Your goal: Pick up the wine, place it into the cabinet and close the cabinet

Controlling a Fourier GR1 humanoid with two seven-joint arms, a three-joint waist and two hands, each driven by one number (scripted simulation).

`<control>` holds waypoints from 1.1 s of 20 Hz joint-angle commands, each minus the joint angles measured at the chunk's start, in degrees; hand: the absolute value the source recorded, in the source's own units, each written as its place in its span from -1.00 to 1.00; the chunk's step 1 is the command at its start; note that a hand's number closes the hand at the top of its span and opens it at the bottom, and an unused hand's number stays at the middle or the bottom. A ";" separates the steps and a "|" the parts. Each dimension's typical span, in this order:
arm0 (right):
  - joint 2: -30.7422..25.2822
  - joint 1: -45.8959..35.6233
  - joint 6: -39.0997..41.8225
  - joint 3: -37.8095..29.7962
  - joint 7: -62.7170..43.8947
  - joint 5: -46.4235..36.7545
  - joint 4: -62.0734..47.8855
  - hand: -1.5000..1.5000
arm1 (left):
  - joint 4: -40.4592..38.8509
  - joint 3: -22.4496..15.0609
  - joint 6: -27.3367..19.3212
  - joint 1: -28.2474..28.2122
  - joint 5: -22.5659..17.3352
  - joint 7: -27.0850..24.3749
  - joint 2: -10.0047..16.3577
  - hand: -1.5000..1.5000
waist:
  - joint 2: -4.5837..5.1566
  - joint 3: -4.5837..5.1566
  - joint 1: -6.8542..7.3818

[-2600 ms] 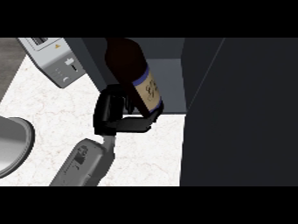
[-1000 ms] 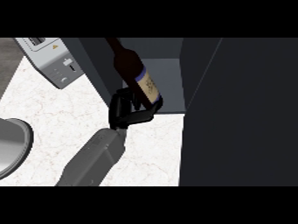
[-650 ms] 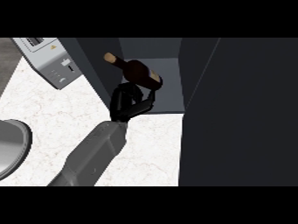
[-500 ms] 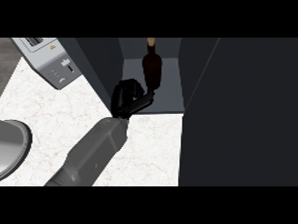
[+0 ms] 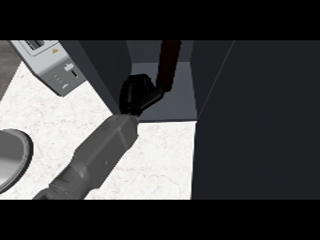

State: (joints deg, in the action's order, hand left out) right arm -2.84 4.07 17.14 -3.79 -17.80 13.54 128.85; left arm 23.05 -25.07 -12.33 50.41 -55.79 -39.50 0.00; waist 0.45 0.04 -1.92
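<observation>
The wine bottle [image 5: 168,63] is dark reddish brown and stands nearly upright inside the open cabinet [image 5: 179,101], on its grey floor. My left hand [image 5: 138,91] reaches into the cabinet from the lower left. Its fingers are at the left side of the bottle's lower end and leave the base mostly in view. The grey forearm [image 5: 100,150] runs diagonally across the white marbled counter [image 5: 44,117]. My right hand shows nowhere in the head view.
The cabinet's dark open door [image 5: 266,122] fills the right side. A grey box-like appliance [image 5: 55,65] stands on the counter just left of the cabinet's side wall. A round grey dish [image 5: 3,164] sits at the lower left edge.
The left hand has carried the bottle from in front of the cabinet into it. The bottle has swung from tilted to nearly upright, and the forearm has stretched forward.
</observation>
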 commanded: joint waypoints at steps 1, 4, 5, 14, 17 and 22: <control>2.12 3.02 1.28 1.64 5.70 -3.31 -3.16 -1.00 | -2.53 0.29 -0.52 3.01 -1.73 0.48 0.00 1.00 | 0.08 -0.02 -0.35; -0.70 1.68 1.01 -1.26 0.29 1.76 0.98 -1.00 | -4.14 -0.10 -0.94 2.94 -1.04 -0.24 0.00 1.00 | 0.02 -0.01 -0.47; 0.43 -2.24 -0.49 0.88 0.47 -1.08 -1.98 -1.00 | -3.69 -0.85 -3.24 4.68 -2.52 2.45 0.00 1.00 | 0.16 0.00 -0.69; 1.51 -2.51 0.25 2.39 4.18 -4.08 -6.07 -1.00 | -8.07 -0.97 -2.82 3.75 -3.39 0.27 0.00 1.00 | 0.59 0.02 -1.55; 1.07 -1.05 -0.58 2.07 0.53 -1.22 0.58 -1.00 | -12.15 1.85 -0.44 6.13 -3.55 -1.98 0.00 1.00 | 0.71 0.06 -2.08; -0.85 -0.42 0.71 -0.21 0.13 0.57 0.17 -1.00 | -13.62 4.13 1.44 5.23 -2.96 -7.38 0.00 1.00 | 0.33 0.02 -0.67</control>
State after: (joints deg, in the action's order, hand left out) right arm -2.65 3.34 17.47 -2.42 -16.89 12.40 128.00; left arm 10.93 -22.32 -12.13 55.80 -59.07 -43.55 -0.05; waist 0.96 0.11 -3.10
